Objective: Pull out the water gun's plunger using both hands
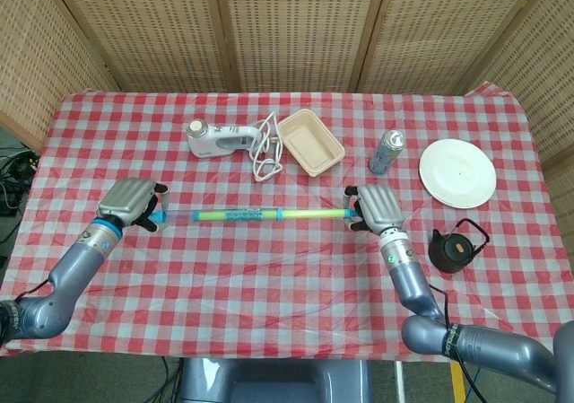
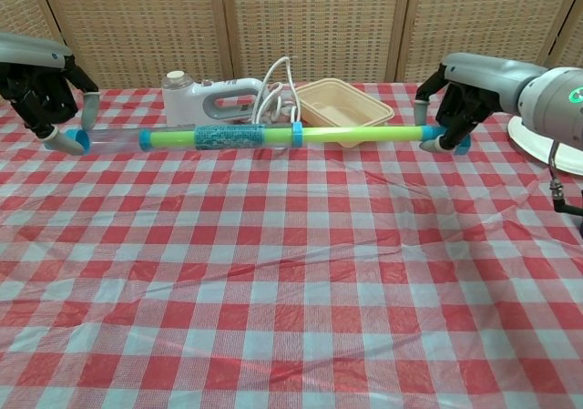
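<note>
In the head view, the water gun [image 1: 256,214] lies level across the middle of the checked tablecloth [image 1: 287,286], running from 9 o'clock to 3 o'clock between the two hands. The left hand [image 1: 131,203] closes around its blue end cap at the 9 o'clock tip, fingers curled over it. The right hand [image 1: 377,207] grips the plunger [image 1: 314,213] end at the 3 o'clock tip, fingers wrapped round the blue knob. At 12 o'clock from the tube sit a handheld steamer [image 1: 218,137] with its coiled cord and a beige tray [image 1: 309,142]; toward 2 o'clock stand a can [image 1: 387,152] and a white plate [image 1: 457,172], and a black kettle [image 1: 453,249] sits at 4 o'clock.

In the chest view, the water gun [image 2: 219,138] hangs clear of the cloth. The left hand [image 2: 41,86] pinches the blue cap from above, the clear barrel stretching toward 3 o'clock. The right hand [image 2: 458,99] holds the green plunger [image 2: 364,134] rod's blue tip beneath its curled fingers.
</note>
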`<act>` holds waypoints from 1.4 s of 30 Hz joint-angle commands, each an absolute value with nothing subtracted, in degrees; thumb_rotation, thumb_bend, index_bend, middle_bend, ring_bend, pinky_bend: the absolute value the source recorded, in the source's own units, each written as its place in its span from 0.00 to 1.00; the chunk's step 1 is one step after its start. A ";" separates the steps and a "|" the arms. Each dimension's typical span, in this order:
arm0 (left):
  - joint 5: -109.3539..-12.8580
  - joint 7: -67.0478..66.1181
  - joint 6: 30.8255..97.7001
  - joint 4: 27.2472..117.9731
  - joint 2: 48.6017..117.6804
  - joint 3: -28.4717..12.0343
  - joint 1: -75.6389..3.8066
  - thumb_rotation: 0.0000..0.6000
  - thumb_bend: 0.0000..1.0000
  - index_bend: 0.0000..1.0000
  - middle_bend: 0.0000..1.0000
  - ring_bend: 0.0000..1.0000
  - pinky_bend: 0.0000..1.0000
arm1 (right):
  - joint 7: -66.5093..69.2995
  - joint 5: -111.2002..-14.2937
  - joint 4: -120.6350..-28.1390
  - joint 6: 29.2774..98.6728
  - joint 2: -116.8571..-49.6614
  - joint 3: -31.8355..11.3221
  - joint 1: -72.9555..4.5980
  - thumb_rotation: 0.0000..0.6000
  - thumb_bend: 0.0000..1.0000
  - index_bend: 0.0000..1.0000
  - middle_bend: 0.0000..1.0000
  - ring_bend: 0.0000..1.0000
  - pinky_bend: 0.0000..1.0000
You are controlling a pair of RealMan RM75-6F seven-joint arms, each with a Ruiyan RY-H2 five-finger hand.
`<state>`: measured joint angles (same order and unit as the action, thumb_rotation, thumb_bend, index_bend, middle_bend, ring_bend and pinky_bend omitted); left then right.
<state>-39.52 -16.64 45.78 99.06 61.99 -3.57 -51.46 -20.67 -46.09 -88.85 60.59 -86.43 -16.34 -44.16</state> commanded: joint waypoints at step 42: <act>-44.89 -12.83 43.36 98.04 58.63 -2.69 -47.33 1.00 0.34 0.62 0.79 0.71 0.58 | -21.20 -41.35 -85.08 59.91 -81.16 -16.88 -41.25 1.00 0.51 0.79 1.00 1.00 0.58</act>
